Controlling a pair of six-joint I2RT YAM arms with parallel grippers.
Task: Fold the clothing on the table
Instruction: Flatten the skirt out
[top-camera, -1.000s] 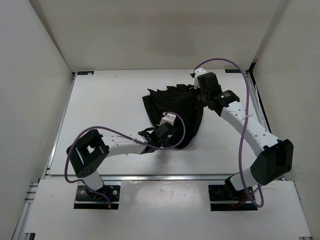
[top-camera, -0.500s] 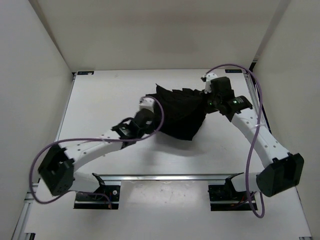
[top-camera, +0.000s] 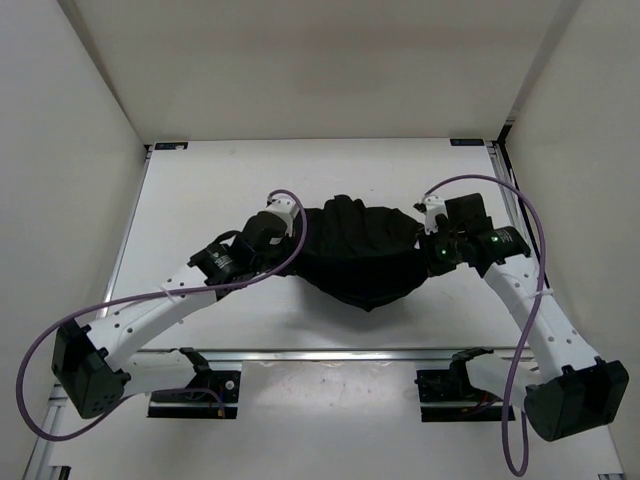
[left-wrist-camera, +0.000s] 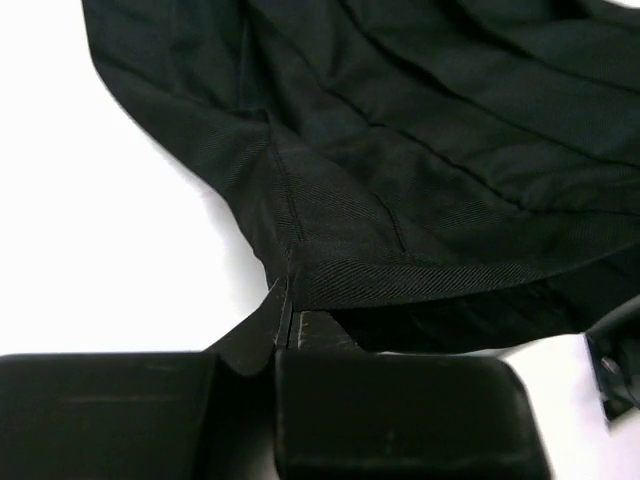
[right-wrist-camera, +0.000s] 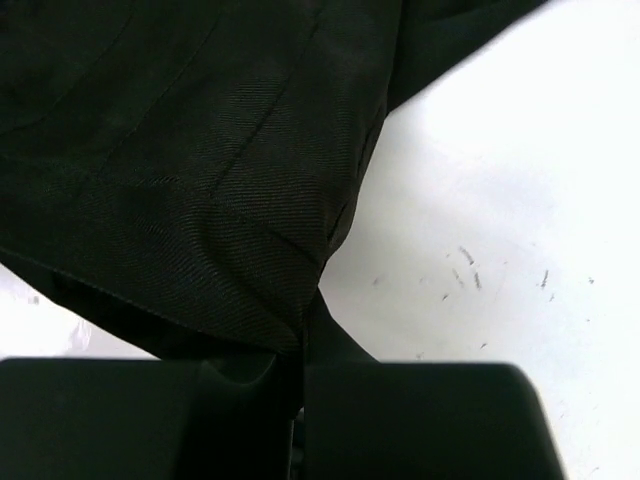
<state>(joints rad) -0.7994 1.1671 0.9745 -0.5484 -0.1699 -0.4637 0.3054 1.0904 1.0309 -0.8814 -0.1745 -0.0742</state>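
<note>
The black clothing (top-camera: 362, 252) hangs stretched between my two arms over the middle of the white table (top-camera: 200, 200), sagging to a point toward the near edge. My left gripper (top-camera: 296, 232) is shut on its left corner; in the left wrist view the hem (left-wrist-camera: 400, 270) runs straight into the closed fingertips (left-wrist-camera: 283, 318). On the opposite side my right gripper (top-camera: 424, 243) is shut on the right corner, and the right wrist view shows creased fabric (right-wrist-camera: 200, 200) pinched at the jaws (right-wrist-camera: 305, 335). How much of the cloth touches the table I cannot tell.
White walls enclose the table on three sides. Aluminium rails (top-camera: 330, 355) run along the near edge beside both arm bases. Purple cables (top-camera: 520, 200) loop off each arm. Small dark scuffs (right-wrist-camera: 465, 270) mark the tabletop by the right gripper.
The left gripper closed on the left corner and swung back and left. The right gripper drew toward the near right. The bunched garment is now spread wide between them.
</note>
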